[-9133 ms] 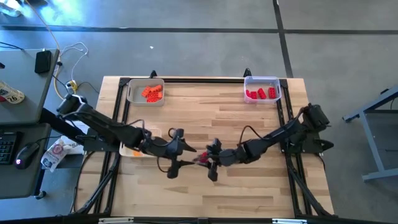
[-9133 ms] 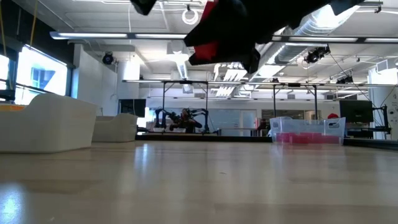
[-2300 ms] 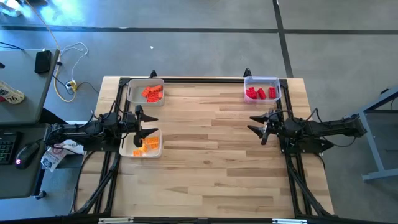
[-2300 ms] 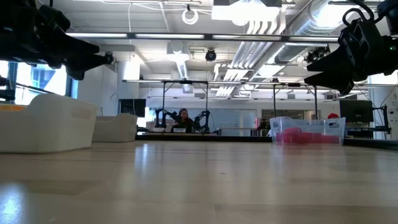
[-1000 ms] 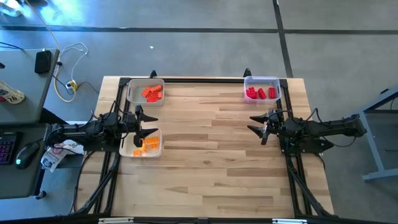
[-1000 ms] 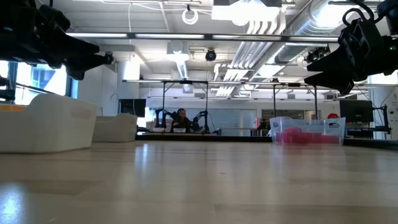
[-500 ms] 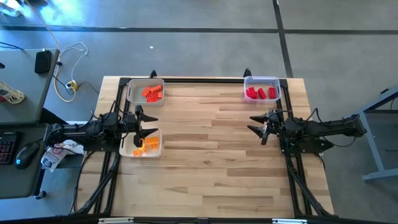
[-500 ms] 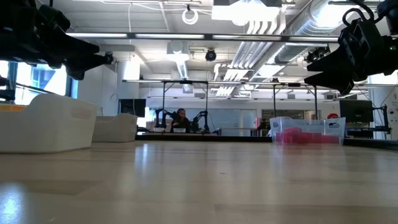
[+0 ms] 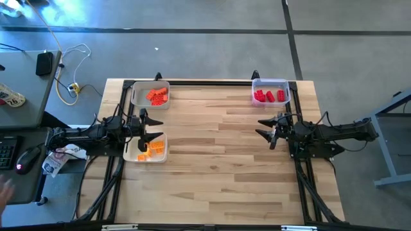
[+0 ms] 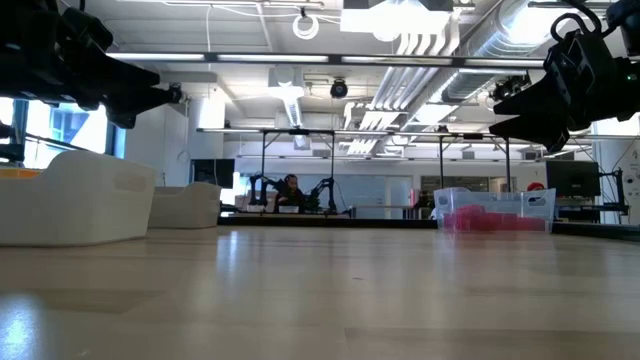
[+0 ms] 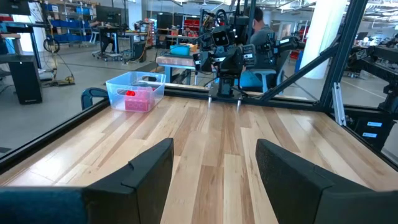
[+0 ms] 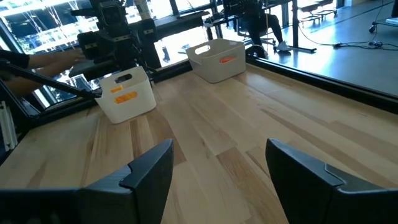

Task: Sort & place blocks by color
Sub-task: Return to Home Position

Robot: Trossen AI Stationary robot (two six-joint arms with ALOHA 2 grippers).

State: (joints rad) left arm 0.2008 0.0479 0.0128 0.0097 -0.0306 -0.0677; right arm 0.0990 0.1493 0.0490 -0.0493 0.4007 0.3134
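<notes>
My left gripper (image 9: 146, 126) hangs open and empty at the table's (image 9: 212, 160) left edge, the light orange blocks (image 9: 149, 149) in the white tray (image 9: 128, 154) just beside it, the orange blocks (image 9: 156, 95) in the grey tray (image 9: 134, 95) farther back; my right gripper (image 9: 263, 127), likewise agape and empty, sits at the right edge, the red blocks (image 9: 268, 96) in the clear tray (image 9: 270, 81) near it. The blocks' axes and headings are too small to tell; I judge nothing remains.

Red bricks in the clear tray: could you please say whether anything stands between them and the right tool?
Nothing visible does. The open right tool hangs apart from the clear plastic tray holding the red studded bricks; only bare wooden tabletop lies between.
</notes>
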